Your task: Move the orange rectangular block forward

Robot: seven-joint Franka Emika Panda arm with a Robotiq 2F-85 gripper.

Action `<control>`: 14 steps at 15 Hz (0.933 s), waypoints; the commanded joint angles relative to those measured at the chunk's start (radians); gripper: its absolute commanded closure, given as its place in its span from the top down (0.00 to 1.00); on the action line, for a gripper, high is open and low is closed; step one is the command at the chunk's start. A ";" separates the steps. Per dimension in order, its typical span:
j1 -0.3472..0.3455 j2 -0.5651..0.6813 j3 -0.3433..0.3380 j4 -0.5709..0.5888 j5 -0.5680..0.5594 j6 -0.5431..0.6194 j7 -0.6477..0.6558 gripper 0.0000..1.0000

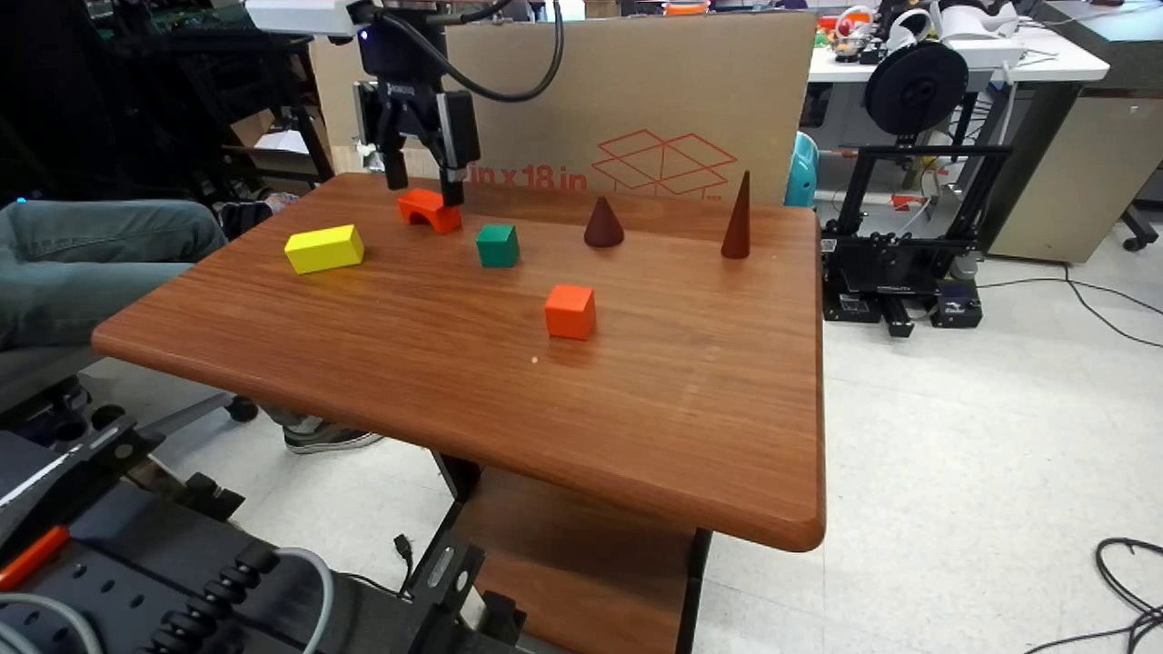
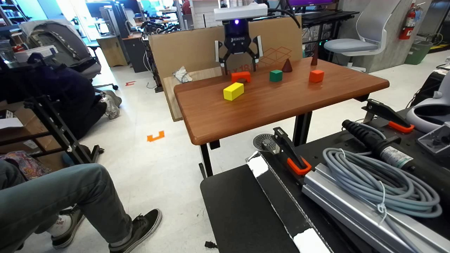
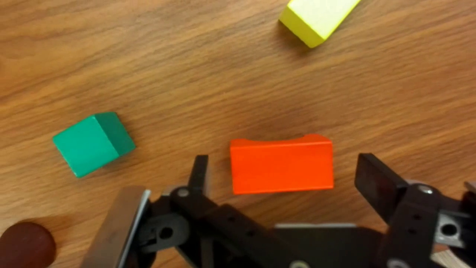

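The orange rectangular block [image 1: 431, 212] lies near the table's far edge, by the cardboard, with an arched cutout in one long side. It also shows in an exterior view [image 2: 241, 76] and in the wrist view [image 3: 282, 167]. My gripper [image 1: 425, 186] is over it, pointing down; it also shows in an exterior view [image 2: 240, 69] and in the wrist view [image 3: 283, 160]. The gripper is open and empty. In the wrist view its fingers are off the two short ends of the block, with a gap on each side. One fingertip hides part of the block in an exterior view.
A yellow rectangular block [image 1: 324, 249] and a green block [image 1: 498, 246] lie nearby. An orange cube [image 1: 571, 312] is farther off. Two brown cones, one short [image 1: 603, 224] and one tall [image 1: 739, 222], stand toward the other side. A cardboard sheet [image 1: 636, 100] rises behind the table [image 1: 436, 354].
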 commanded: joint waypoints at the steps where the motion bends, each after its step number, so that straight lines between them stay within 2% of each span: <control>1: 0.014 0.037 -0.018 0.060 -0.007 -0.049 0.022 1.00; 4: 0.020 0.056 -0.017 0.079 -0.010 -0.070 0.026 1.00; 5: 0.023 0.062 -0.018 0.085 -0.013 -0.075 0.027 0.91; 6: 0.027 0.064 -0.020 0.086 -0.018 -0.076 0.028 0.74; 10: 0.024 0.048 -0.023 0.074 -0.014 -0.069 0.029 0.42; 14: 0.003 -0.036 -0.029 -0.025 -0.015 -0.045 -0.013 0.41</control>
